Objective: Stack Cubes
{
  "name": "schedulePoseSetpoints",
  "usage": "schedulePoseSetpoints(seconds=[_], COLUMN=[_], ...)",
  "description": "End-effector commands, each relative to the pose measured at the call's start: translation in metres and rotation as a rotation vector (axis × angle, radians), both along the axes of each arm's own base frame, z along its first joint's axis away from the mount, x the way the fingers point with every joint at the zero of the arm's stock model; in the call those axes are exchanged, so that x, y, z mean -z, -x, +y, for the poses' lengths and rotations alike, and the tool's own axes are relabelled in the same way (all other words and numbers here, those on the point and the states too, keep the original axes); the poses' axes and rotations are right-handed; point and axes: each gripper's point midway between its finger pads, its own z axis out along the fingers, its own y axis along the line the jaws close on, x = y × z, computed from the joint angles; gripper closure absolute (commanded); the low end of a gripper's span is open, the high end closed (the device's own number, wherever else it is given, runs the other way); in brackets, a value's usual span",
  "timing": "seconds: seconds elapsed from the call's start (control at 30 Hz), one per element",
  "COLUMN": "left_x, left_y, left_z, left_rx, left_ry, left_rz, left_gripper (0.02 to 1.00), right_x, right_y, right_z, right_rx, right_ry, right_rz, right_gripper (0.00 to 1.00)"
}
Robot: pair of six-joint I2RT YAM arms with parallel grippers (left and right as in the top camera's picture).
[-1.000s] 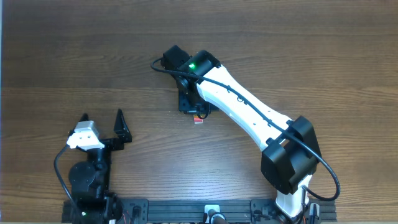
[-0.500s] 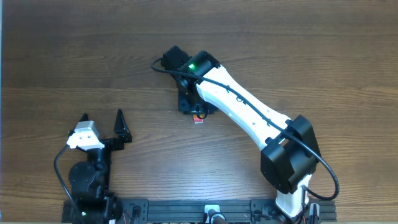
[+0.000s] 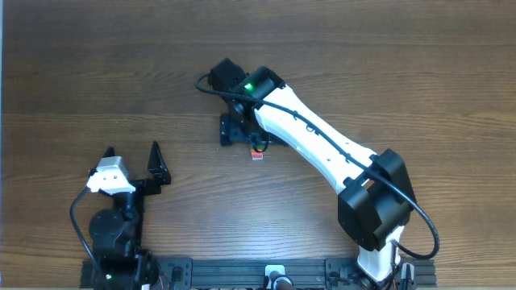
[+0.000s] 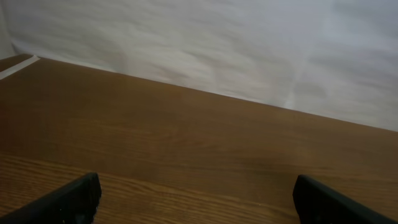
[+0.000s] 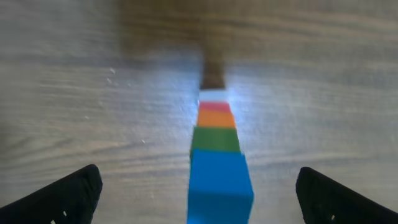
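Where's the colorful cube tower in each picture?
Top view: cube tower peeks out, a red bit by the right tool.
Right wrist view: cube tower in the middle, blue cube on top.
Left wrist view: faces the white wall instead.
Shared landmark: the wooden table.

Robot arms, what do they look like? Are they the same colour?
No. The right arm is a long white tube with chunky black joints, a green light and a black cable along it. The left arm is mostly black with a white block at its wrist. The left claw has two pointy black fingers.
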Motion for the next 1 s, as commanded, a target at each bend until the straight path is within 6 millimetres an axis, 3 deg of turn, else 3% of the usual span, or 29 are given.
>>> schedulePoseSetpoints(seconds=[0.03, 0.17, 0.27, 0.37, 0.5, 0.6, 0.77, 1.0], left_x=[0.003, 0.003, 0.003, 0.003, 0.003, 0.003, 0.003, 0.003], left_y=[0.0, 0.0, 0.0, 0.0, 0.0, 0.0, 0.0, 0.0], left_z=[0.001, 0.001, 0.001, 0.001, 0.001, 0.001, 0.001, 0.001], left_rx=[-0.002, -0.002, -0.002, -0.002, -0.002, -0.002, -0.002, -0.002], left_ry=[-0.012, -0.012, -0.012, -0.012, -0.012, -0.012, -0.012, -0.012], left_rz=[0.001, 0.001, 0.001, 0.001, 0.001, 0.001, 0.001, 0.002], left_gripper=[0.018, 0.018, 0.02, 0.018, 0.018, 0.018, 0.018, 0.018], right_x=[-0.002, -0.021, -0.036, -0.044, -0.056, -0.071, -0.098, -0.096], right_y=[-0.041, -0.088, -0.113, -0.124, -0.123, -0.118, -0.095, -0.037], right_z=[-0.03, -0.089, -0.139, -0.192, -0.24, -0.253, -0.255, -0.252], right_rx=[0.011, 0.08, 0.125, 0.181, 0.206, 0.195, 0.215, 0.213], right_ry=[0.049, 0.138, 0.153, 0.168, 0.189, 0.195, 0.15, 0.061], right_rz=[-0.088, -0.191, -0.221, -0.225, -0.241, -0.31, -0.488, -0.661], right_gripper=[0.007, 0.009, 0.007, 0.007, 0.007, 0.007, 0.007, 0.009])
